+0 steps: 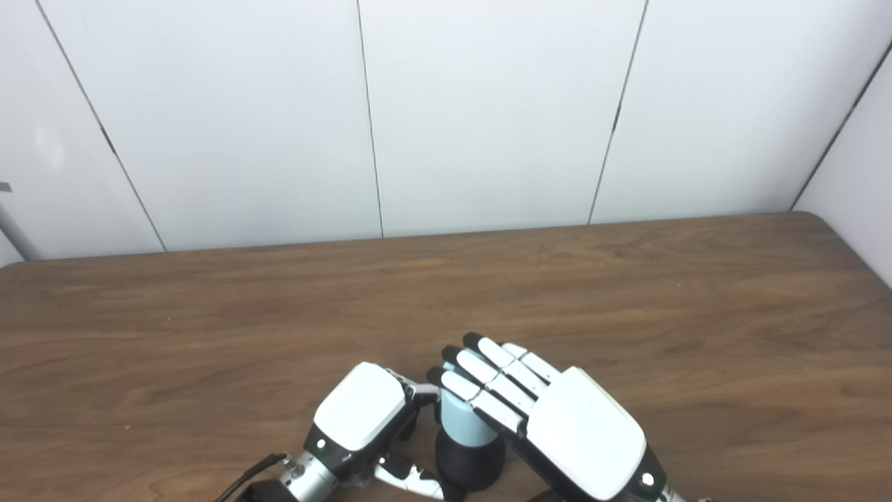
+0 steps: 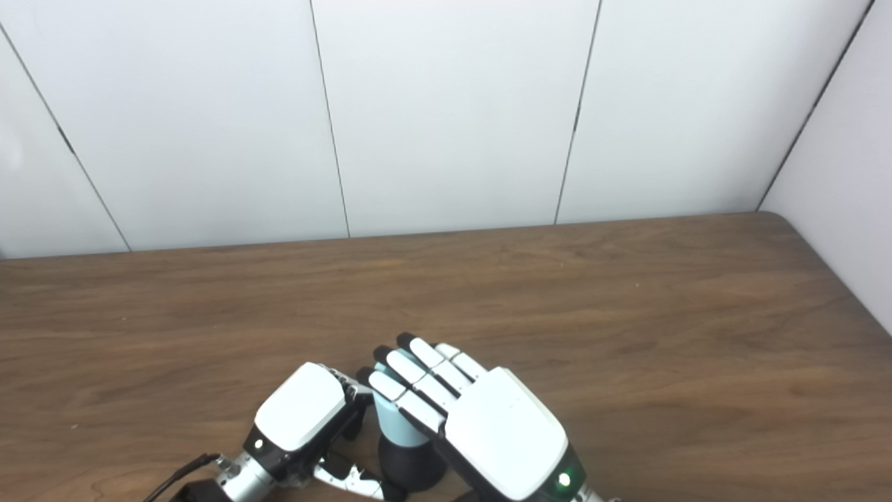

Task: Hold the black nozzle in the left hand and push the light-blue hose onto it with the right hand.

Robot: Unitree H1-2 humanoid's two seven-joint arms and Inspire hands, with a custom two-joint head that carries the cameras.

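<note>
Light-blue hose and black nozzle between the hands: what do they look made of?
Light-blue hose: looks like smooth matte plastic or rubber, with an even color and no weave showing. Black nozzle: probably matte rubber or plastic, dull with a faint sheen. The look alone cannot settle either one.

The hose point(image 1: 461, 422) is light blue and the nozzle point(image 1: 471, 466) is black. Both hands are white with black fingertips point(image 1: 472, 340). The table point(image 1: 209, 328) is brown wood with dark grain.

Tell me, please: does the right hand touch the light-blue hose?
Touching. In the left eye view, the right hand's fingers lie flat over the top of the light-blue hose, no gap visible.
</note>
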